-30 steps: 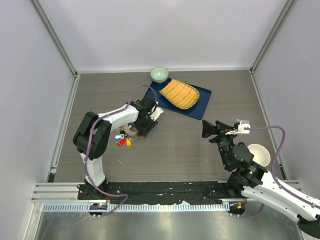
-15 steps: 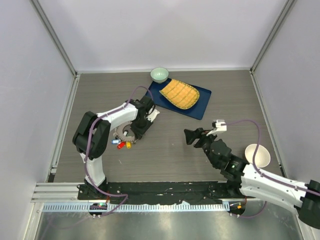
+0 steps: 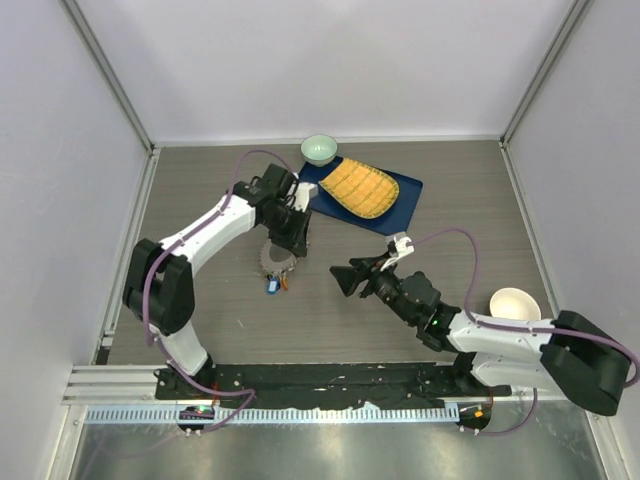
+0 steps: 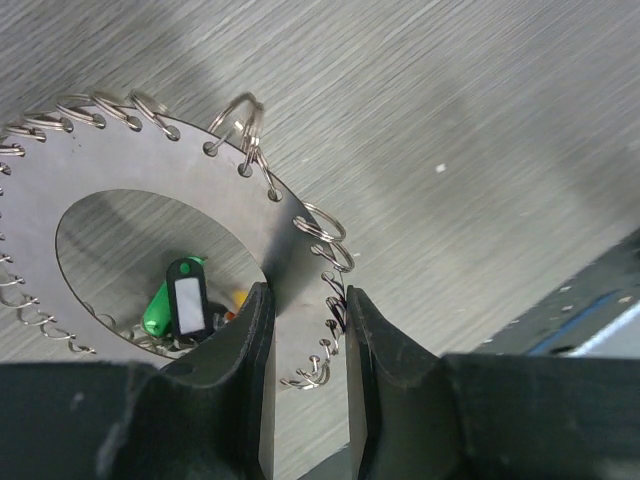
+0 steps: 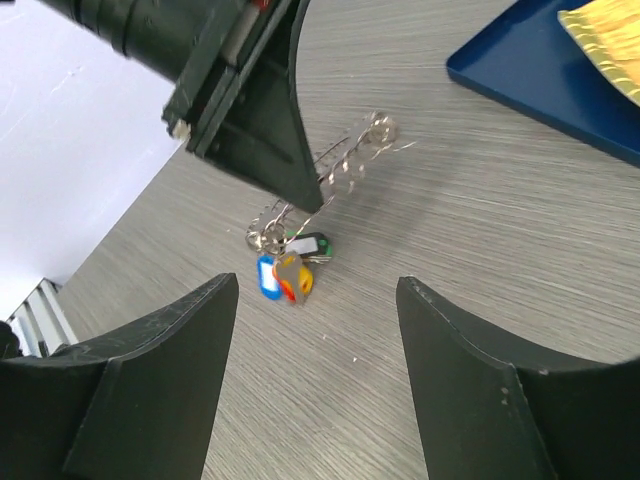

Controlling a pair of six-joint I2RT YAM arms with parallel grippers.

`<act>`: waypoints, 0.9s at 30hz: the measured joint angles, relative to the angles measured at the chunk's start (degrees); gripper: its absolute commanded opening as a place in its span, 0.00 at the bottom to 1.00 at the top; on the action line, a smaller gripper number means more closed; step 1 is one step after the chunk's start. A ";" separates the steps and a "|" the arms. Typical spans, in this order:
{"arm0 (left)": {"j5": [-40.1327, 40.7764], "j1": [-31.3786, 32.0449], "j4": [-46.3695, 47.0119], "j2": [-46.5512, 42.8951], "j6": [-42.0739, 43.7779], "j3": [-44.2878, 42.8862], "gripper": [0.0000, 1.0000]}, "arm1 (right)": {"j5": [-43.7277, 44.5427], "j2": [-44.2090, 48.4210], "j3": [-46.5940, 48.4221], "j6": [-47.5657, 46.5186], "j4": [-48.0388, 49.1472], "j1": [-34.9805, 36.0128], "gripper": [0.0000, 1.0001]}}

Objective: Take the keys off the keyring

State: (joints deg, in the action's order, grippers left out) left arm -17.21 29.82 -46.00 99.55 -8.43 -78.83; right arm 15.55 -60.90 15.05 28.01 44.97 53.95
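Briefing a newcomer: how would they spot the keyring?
Find the blue tray at the table's back; near its left corner the left end effector pinches the keyring. It is a flat grey disc with a hole, its rim fringed with wire loops, coloured keys hanging beneath. The green bowl and white bowl are plain.

No text legible anywhere, seemingly.
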 measured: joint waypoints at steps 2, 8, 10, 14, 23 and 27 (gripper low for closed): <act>-1.75 -0.13 0.81 -0.98 -2.12 -0.48 0.00 | -1.64 -3.04 0.04 -0.50 3.58 0.00 0.71; -7.30 -0.83 5.40 -3.78 -11.56 -0.70 0.00 | -6.34 -11.02 0.07 -0.70 15.61 0.15 0.68; -8.39 -1.03 8.17 -5.09 -15.34 -0.04 0.00 | -6.95 -12.41 0.07 -0.90 18.84 0.37 0.69; -11.30 -1.38 13.29 -8.15 -21.42 2.27 0.00 | -8.24 -15.34 0.07 -3.45 24.04 0.61 0.69; -14.80 -1.46 23.56 -11.72 -32.87 8.57 0.00 | -8.92 -24.02 1.68 -7.58 27.32 0.87 0.68; -14.14 -1.44 26.18 -13.33 -36.37 10.73 0.00 | -5.14 -26.91 5.35 -7.56 27.54 1.66 0.66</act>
State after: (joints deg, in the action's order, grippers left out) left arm -31.35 28.38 -19.81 86.21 -44.80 -68.10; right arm 10.41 -87.81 20.40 20.45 72.51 55.61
